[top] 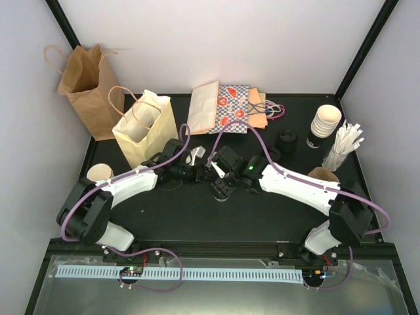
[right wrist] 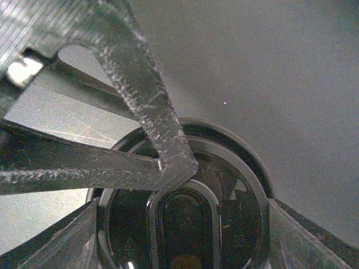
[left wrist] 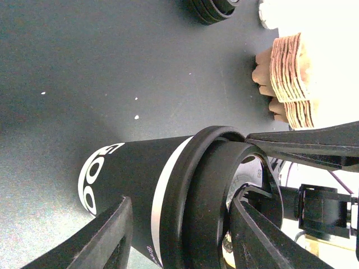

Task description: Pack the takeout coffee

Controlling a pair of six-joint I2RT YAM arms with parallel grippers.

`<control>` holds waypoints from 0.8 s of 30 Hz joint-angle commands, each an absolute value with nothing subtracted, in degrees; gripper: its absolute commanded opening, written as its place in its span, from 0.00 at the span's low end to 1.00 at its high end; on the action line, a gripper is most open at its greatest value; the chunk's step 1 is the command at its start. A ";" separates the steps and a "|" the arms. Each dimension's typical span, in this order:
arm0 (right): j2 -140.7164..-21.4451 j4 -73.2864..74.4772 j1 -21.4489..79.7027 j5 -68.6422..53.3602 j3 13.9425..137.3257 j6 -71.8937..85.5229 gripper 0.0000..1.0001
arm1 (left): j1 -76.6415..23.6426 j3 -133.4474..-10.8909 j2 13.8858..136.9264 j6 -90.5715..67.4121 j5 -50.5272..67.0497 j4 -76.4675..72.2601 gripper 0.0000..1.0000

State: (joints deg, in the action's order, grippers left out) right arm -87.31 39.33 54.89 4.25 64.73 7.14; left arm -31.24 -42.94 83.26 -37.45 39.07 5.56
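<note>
A black paper cup with white lettering and a black lid stands at the table's middle, between both arms. My left gripper is part open at the cup, one finger along its body and the other in front of the lid. In the top view the left gripper meets the right gripper there. My right gripper looks down on the lid, its fingers against the rim on both sides. A left finger crosses over the lid.
An open cream handled bag stands just behind the left gripper, with a brown bag further back left. Patterned bags lie flat at the back. At the right are stacked white-rimmed cups, white sticks, black lids and brown sleeves. A lone cup stands left.
</note>
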 commanded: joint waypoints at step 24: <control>-73.22 41.81 53.30 2.56 59.67 14.22 1.00 | -33.17 -49.94 83.84 -31.90 29.83 18.07 0.52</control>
